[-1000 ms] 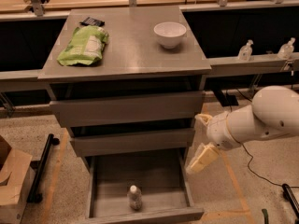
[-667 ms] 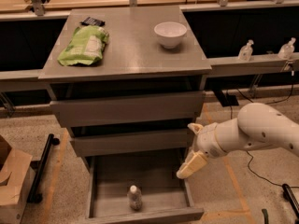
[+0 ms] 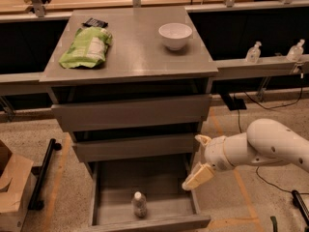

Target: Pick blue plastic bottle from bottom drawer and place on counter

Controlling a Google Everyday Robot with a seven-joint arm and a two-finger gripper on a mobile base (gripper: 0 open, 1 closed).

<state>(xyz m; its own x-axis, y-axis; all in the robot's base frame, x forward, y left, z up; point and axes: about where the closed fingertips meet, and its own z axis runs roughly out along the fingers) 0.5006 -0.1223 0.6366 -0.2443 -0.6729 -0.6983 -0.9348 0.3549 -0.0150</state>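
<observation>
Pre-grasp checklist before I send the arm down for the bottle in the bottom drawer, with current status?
1. Is the bottom drawer pulled out: ok.
2. Is the blue plastic bottle upright, near the drawer's front: ok.
3. Is the gripper open: ok, fingers apart.
4. Is the gripper over the bottle: not ok; it hangs by the drawer's right wall, right of the bottle.
5. Bare counter between green bag and white bowl: ok.
6. Gripper height above the drawer floor: cannot tell.
</observation>
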